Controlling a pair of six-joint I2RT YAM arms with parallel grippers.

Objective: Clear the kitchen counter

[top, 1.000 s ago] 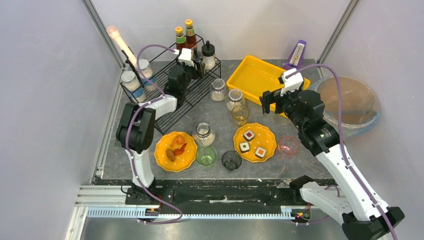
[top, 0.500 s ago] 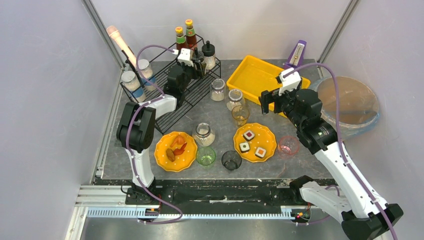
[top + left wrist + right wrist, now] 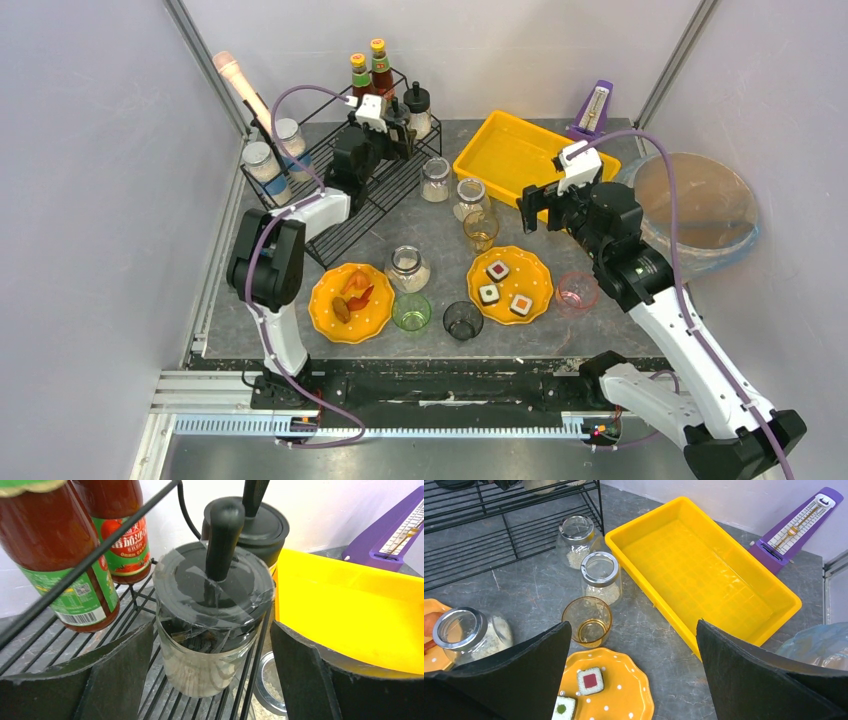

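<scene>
Straddling the black-lidded jar point(image 3: 212, 630) on the wire rack point(image 3: 60, 585) without pinching it, the left fingers point(image 3: 117, 680) stand open, while the right fingers point(image 3: 754, 680) gape wide over the dark-grey desk point(image 3: 534, 587) underneath everything, probably lined up for the amber glass point(image 3: 586, 620) near the yellow tray point(image 3: 704, 575).

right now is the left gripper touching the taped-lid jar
Apart: left wrist view shows rack wire between the taped-lid jar and each left gripper finger.

Above the left finger point(image 3: 115, 675), the far bottle point(image 3: 122, 535) carries Chinese characters; the near bottle point(image 3: 65, 565) a barcode, digits unreadable.
</scene>
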